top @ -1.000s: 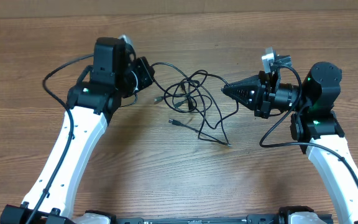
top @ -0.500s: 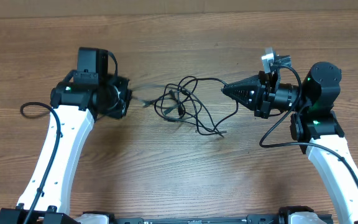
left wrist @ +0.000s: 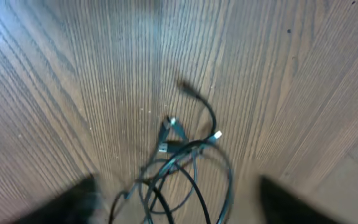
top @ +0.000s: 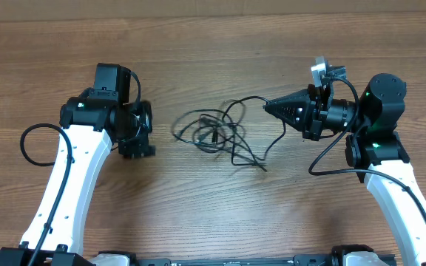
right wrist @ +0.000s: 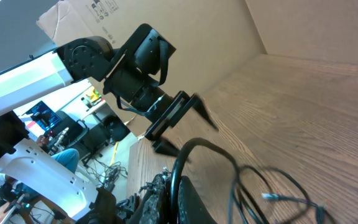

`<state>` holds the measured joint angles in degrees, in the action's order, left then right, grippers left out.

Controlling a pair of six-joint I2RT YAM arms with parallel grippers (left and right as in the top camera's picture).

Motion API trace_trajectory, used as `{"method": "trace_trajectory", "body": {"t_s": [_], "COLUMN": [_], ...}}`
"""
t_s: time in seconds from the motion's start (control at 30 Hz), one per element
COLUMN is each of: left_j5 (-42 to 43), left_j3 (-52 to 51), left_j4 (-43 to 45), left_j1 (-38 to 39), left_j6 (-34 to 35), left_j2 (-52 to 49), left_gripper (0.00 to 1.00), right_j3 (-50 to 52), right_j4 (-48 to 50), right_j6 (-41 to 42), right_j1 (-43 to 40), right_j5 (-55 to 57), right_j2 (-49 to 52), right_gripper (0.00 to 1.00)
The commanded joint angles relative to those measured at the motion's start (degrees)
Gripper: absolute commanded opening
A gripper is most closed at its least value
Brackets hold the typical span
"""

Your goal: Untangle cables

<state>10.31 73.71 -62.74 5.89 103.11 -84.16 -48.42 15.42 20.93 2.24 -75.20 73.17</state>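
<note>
The cables (top: 217, 133) lie as a loose black tangle mid-table, partly blurred at their left end. One strand rises from the tangle to my right gripper (top: 266, 106), which is shut on it; the right wrist view shows the cord (right wrist: 179, 165) pinched between the fingers (right wrist: 194, 202). Left of the tangle, my left gripper (top: 148, 131) stands open and apart from it, holding nothing. In the left wrist view the cables (left wrist: 188, 155) with small plugs sit between and ahead of the dark fingers (left wrist: 73, 202).
The wooden table (top: 220, 214) runs in every direction. A thicker black arm wire (top: 28, 144) loops off the left arm, and another hangs by the right arm (top: 324, 159). A cardboard wall (right wrist: 229, 37) stands behind the table.
My left gripper has opened and let go of the strand it was pulling leftward. The tangle has sprung back and settled lower. The right arm has not moved.
</note>
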Motion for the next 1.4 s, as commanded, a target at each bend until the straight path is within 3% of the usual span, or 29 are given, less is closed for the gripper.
{"method": "trace_trajectory", "body": {"t_s": [0.0,0.2,0.33,0.4,0.5,0.7,0.97,1.23,1.37], "left_j5": [-3.39,-5.42,-4.35,-2.75,-5.35,-7.67,-1.97,0.00,5.86], "left_j3": [0.59,0.59,0.59,0.59,0.59,0.57,0.55,0.55,0.55], "left_j4": [-0.07,2.95,13.57,18.45,20.74,22.21,26.51,33.16,34.29], "left_j1": [-0.35,-0.37,-0.13,0.37,1.20,1.53,5.46,9.09,10.27], "left_j6": [-5.95,-19.98,-46.60,-64.83,-80.02,-89.55,-112.54,-115.67,-122.05], "left_j2": [1.03,1.03,1.03,1.03,1.03,1.01,-1.97,-10.51,-14.01], "left_gripper": [1.00,1.00,1.00,1.00,1.00,1.00,1.00,1.00,1.00], "right_j3": [-0.55,-0.55,-0.55,-0.55,-0.55,-0.55,-0.55,-0.55,-0.55], "right_j4": [0.48,0.48,0.48,0.48,0.48,0.48,0.48,0.48,0.48], "right_j6": [-0.50,-1.31,-1.31,-1.33,-1.31,-1.29,-1.31,-1.29,-1.29], "right_j1": [0.00,0.00,0.00,0.00,0.00,0.00,0.00,0.00,0.00], "right_j5": [-0.74,-0.76,-0.76,-0.76,-0.76,-0.76,-0.79,-0.83,-0.81], "right_j2": [-0.39,-0.39,-0.39,-0.39,-0.39,-0.39,-0.39,-0.39,-0.39], "right_gripper": [0.04,0.04,0.04,0.04,0.04,0.04,0.04,0.04,0.04]}}
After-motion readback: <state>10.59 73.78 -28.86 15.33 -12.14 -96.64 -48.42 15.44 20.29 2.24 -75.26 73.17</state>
